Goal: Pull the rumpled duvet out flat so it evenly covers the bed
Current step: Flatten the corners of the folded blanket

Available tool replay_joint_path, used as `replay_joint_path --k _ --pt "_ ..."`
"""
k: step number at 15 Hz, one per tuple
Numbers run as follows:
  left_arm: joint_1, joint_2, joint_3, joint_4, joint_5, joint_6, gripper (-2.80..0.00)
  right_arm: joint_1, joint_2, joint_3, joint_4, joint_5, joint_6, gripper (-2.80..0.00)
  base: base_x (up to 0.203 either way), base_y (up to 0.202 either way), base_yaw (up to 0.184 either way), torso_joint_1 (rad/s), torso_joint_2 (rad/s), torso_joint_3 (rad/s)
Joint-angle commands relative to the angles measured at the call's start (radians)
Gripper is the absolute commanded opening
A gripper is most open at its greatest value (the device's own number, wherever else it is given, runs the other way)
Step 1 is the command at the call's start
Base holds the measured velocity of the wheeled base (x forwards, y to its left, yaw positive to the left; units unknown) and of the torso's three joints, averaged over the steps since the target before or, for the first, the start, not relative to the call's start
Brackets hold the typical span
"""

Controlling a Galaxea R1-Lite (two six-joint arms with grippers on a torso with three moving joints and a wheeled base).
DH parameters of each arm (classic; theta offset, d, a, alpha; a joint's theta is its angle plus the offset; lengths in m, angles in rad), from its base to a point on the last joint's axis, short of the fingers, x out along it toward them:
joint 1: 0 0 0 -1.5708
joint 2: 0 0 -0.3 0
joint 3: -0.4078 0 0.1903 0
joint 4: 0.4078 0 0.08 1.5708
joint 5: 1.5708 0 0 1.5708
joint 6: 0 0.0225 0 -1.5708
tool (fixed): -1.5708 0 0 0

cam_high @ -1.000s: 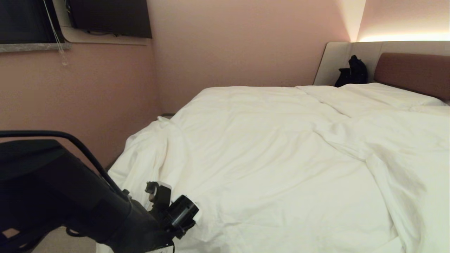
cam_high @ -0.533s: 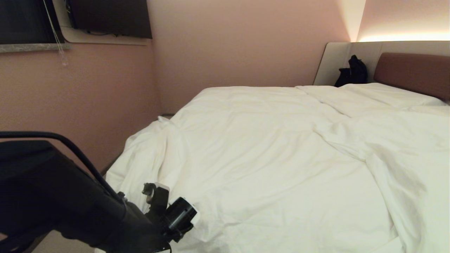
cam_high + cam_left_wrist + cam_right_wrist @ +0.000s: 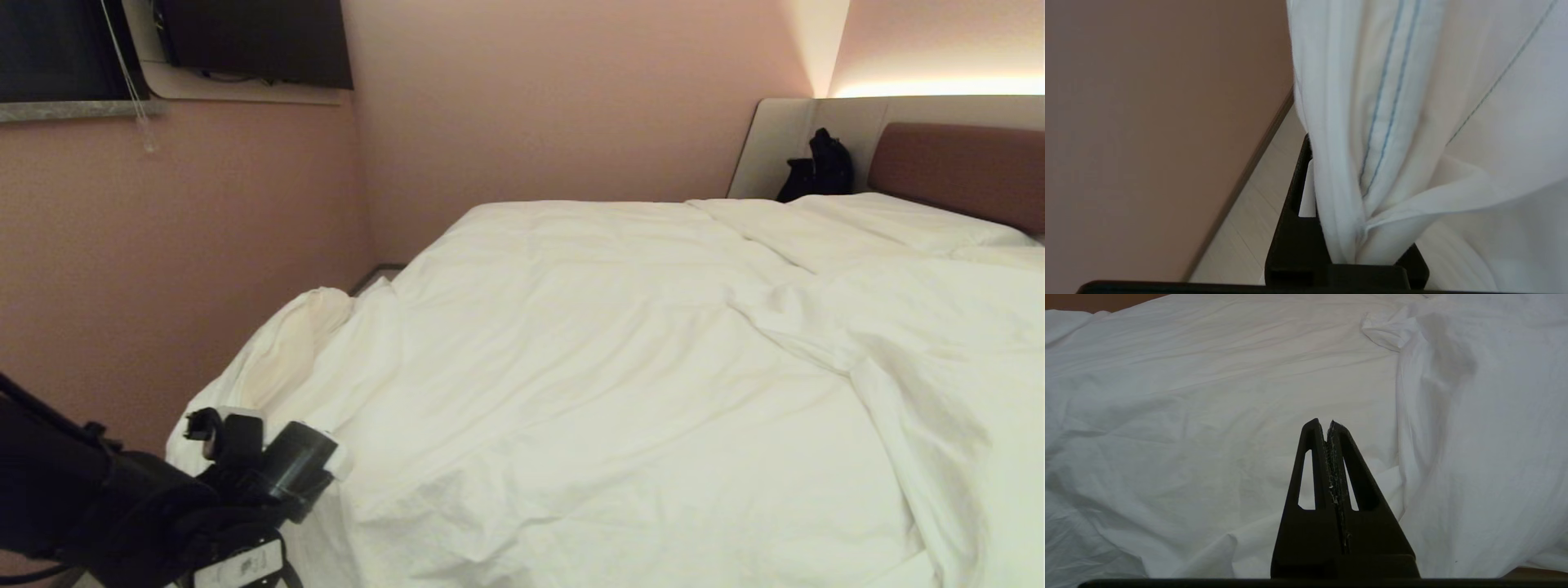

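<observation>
The white duvet (image 3: 571, 351) lies creased over the bed (image 3: 963, 167), with a ridge of folds running down its right side. At the near left corner, my left gripper (image 3: 1347, 163) is shut on a bunched fold of the duvet (image 3: 1412, 102), which rises tight out of the jaws. In the head view that arm (image 3: 245, 482) sits low at the left, beside the bed's corner. My right gripper (image 3: 1327, 422) is shut and holds nothing, hovering over the duvet (image 3: 1188, 416); it is outside the head view.
A pink wall (image 3: 163, 245) runs close along the bed's left side, leaving a narrow strip of pale floor (image 3: 1249, 212). A black bag (image 3: 820, 167) sits by the headboard panel, next to a pillow (image 3: 882, 216). A dark window (image 3: 253, 41) is high on the left.
My left gripper has moved left toward the wall with the duvet corner in it. The duvet's near left edge now reaches further left and looks smoother.
</observation>
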Motion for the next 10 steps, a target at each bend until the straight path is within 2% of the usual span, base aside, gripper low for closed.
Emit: replay_joint_path --k 1,5,10 --pt "0.085 -0.094 0.022 -0.001 0.002 -0.004 -2.80 0.000 0.000 0.000 0.000 0.000 0.000 -2.80 0.000 0.000 0.000 0.000 0.00 0.000" --pt "0.186 -0.084 0.057 -0.002 -0.029 -0.005 -2.80 0.000 0.000 0.000 0.000 0.000 -0.001 -2.80 0.000 0.000 0.000 0.000 0.00 0.000" --pt "0.247 -0.063 0.157 -0.015 -0.047 -0.032 -2.80 0.000 0.000 0.000 0.000 -0.001 0.000 -2.80 0.000 0.000 0.000 0.000 0.00 0.000"
